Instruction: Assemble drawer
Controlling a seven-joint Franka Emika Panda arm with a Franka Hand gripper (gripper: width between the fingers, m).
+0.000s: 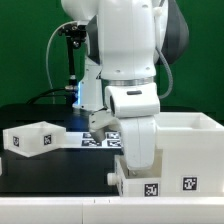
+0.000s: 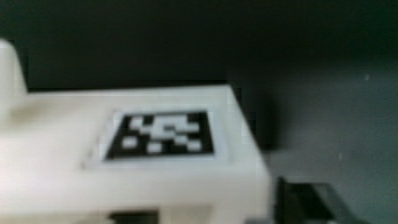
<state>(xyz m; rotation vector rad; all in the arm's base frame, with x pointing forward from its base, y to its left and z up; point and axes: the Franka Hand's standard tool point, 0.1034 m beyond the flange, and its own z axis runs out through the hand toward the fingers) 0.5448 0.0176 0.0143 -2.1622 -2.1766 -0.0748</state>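
Two white drawer pieces read clearly on my feed, with the arm low between them.
From the exterior view's left: a small shallow tray, open on top and with two black-and-white tags on its walls, sits on the black table. Just beside it and farther back lies the marker board. Next the gripper reaches down into an open white drawer that carries a tag, and I cannot separate that drawer from the big open-topped casing at the right. My wrist view shows a blurred white face with one tag close below. The gripper stands slightly open, but the fingers are hidden, so I cannot tell whether it holds anything.
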